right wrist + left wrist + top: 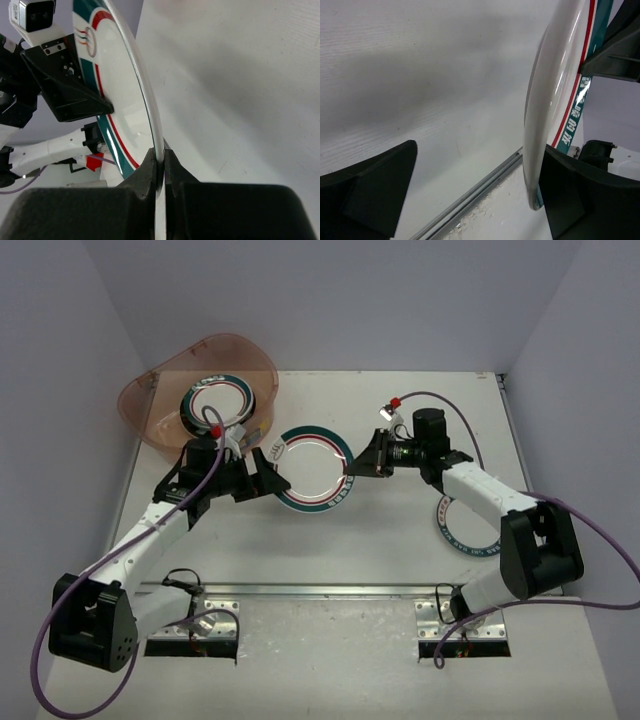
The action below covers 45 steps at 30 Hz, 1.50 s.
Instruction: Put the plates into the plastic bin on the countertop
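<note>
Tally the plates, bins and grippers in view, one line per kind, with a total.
Plastic bin: 1
Plates that can be told apart: 3 (binned plate, held plate, loose plate)
Grippers: 2 (left gripper, right gripper)
Total: 6

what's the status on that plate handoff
Right claw shut on the teal-rimmed plate, lifted off the table. Left claw open around its far rim, not gripping. Bin holds another plate; nothing seen blocking.

The round teal-and-red-banded ceramic plate (314,468) has a smooth, glossy glaze; the white worktop (390,535) is matt, finely grained; the pinkish-orange plastic bin (150,405) translucent, shiny; the black plastic fingers (90,210) matt; the metal rail (330,589) dull.
</note>
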{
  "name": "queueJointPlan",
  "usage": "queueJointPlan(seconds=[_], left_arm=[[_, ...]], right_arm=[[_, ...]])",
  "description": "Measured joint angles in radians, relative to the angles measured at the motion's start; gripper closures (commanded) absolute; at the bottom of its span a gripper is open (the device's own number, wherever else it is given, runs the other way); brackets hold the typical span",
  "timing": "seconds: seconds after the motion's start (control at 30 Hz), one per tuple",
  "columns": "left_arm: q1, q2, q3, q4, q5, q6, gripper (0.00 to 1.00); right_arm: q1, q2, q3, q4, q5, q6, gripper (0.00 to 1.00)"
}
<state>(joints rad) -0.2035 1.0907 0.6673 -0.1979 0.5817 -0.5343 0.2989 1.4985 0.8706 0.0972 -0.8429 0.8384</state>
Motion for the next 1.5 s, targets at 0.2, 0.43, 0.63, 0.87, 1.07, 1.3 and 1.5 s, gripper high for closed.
queueJointPlan(seconds=[0.2, 0.43, 0.63, 0.87, 1.07, 1.3, 1.5], left_arm=[[-0.001, -0.048, 0.022, 0.013, 0.012, -0.035, 1.0], [-0.001, -0.05, 0.054, 0.068, -0.015, -0.106, 1.0], [0.06, -0.012, 0.218, 0.013, -0.151, -0.181, 1.0], [0.389, 0.151, 0.491, -0.044, -0.306, -0.261, 1.0], [0.432, 0.475, 0.703, -0.107, -0.379, -0.261, 0.98], [0.434, 0.789, 0.868, -0.19, -0.4, -0.243, 0.7], [0.441, 0.887, 0.948, -0.202, -0.399, -0.232, 0.18]], right_arm=[[0.007, -0.023, -0.03, 0.034, -0.021, -0.008, 1.0], [0.0, -0.07, -0.046, 0.093, -0.049, 0.015, 0.03], [-0.008, -0.132, -0.063, 0.064, -0.067, 0.007, 0.01], [-0.107, -0.294, -0.207, -0.013, -0.009, -0.03, 0.01], [-0.133, -0.398, -0.275, -0.079, 0.019, -0.057, 0.01], [-0.134, -0.498, -0.278, -0.215, 0.053, -0.137, 0.01], [-0.134, -0.51, -0.272, -0.297, 0.077, -0.196, 0.01]])
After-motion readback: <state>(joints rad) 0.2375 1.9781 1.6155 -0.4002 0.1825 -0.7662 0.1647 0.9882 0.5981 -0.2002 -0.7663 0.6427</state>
